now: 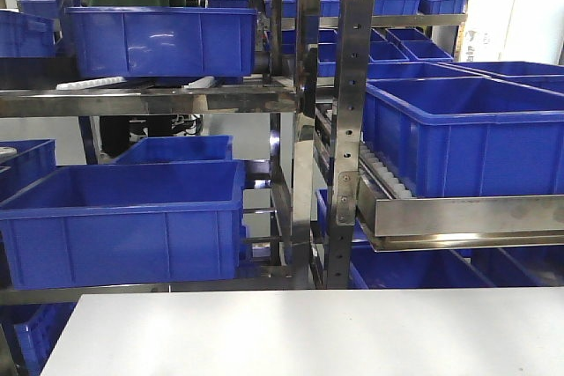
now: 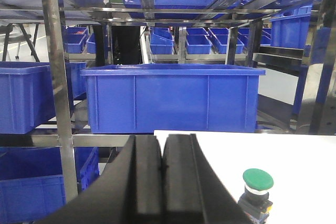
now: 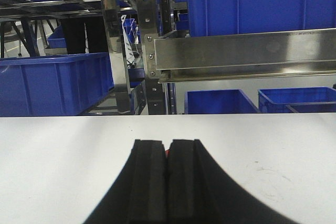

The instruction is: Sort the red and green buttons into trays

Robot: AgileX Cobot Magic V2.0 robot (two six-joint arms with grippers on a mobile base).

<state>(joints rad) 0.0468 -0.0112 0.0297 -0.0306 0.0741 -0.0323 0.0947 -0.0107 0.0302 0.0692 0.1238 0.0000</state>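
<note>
Green button on white table near left gripper, fingers together; right gripper fingers together.

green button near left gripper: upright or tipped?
Upright. The left wrist view shows the green button standing on the table, with its cap level on top of its body.

Table near; rack behind it, crates on its shelves left and right. Button stands on table, just right of left gripper, crate far behind.
</note>
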